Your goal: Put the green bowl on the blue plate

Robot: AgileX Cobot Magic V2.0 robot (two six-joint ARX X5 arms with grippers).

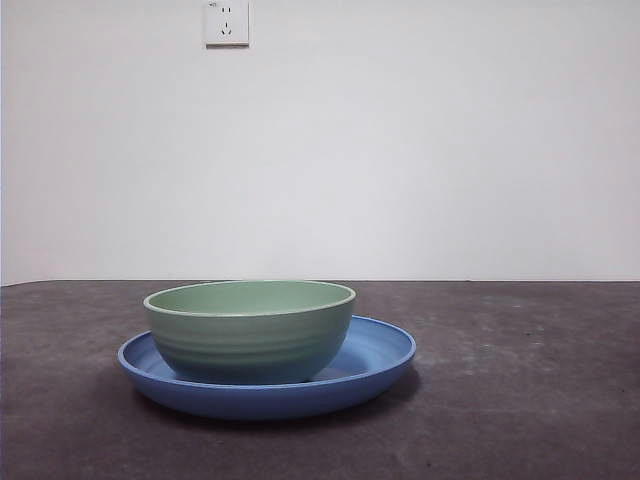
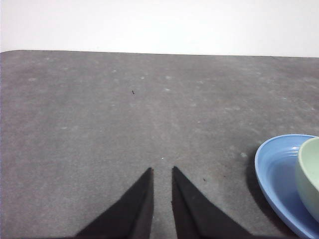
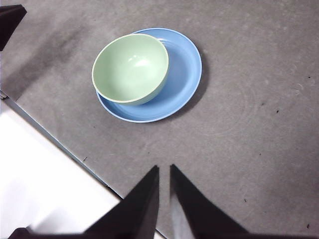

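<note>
Although the front view shows both dishes whole, the green bowl (image 1: 250, 330) hides the middle of the blue plate (image 1: 375, 352), so only the plate's rim and a band of its inner slope on the right side can be seen there. That view shows neither arm, so the grippers can only be judged from the wrist cameras.

In the left wrist view the plate (image 2: 274, 169) and the bowl (image 2: 310, 174) are both cut off by the lower right edge of the frame; just a blue arc and a pale green sliver of wall remain. The left gripper (image 2: 162, 170) sits at bottom centre over bare grey table (image 2: 99, 124), its two black jaws drawn nearly together with only a thin slit between the tips and nothing between them. It is well apart from the plate.

From the right wrist view the bowl (image 3: 130, 68) is seen from above, upright and empty, resting in the plate (image 3: 184, 74). It sits off-centre, pushed toward the upper left of the plate, so its rim overhangs and hides that side of the plate's rim while a broad blue crescent stays open at the right. Whatever the plate carries under the bowl cannot be made out. The right gripper (image 3: 164, 168), at bottom centre, has its jaws close together with a narrow gap and holds nothing, well apart from the dishes.

A white wall socket (image 1: 226, 22) is at the top of the front view.
</note>
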